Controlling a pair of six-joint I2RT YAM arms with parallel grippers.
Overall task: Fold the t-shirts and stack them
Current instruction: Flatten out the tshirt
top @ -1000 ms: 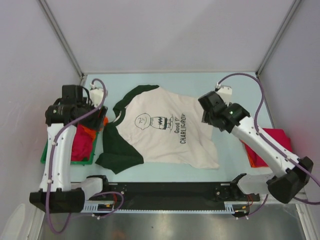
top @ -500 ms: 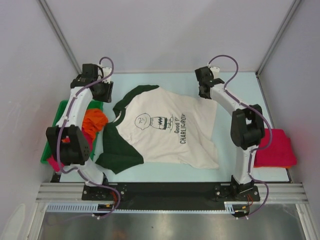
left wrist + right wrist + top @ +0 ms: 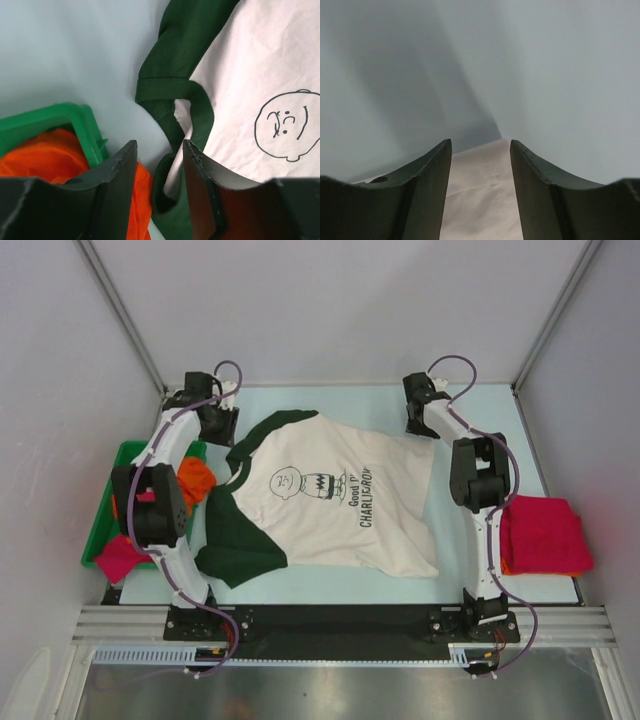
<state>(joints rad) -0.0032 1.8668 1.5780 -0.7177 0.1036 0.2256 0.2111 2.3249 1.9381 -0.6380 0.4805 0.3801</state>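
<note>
Pale table [image 3: 340, 400] bears the cream t-shirt [image 3: 340, 510] lengthwise left-right, collar leftward; left fingers [image 3: 115, 195], right fingers [image 3: 427, 195] apart, empty

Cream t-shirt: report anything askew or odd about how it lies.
The cream t-shirt lies sideways and wrinkled, not flat. Its near dark green sleeve is spread out. Beside it, an orange t-shirt spills over the green bin rim.

The cream t-shirt [image 3: 330, 500] with dark green sleeves is spread print-up, slightly wrinkled, in the middle. An orange t-shirt [image 3: 192, 480] and a magenta-pink t-shirt [image 3: 122, 555] are bunched in the green bin [image 3: 128, 450] at the left; a crimson t-shirt [image 3: 543, 533] is laid folded at the right.
</note>
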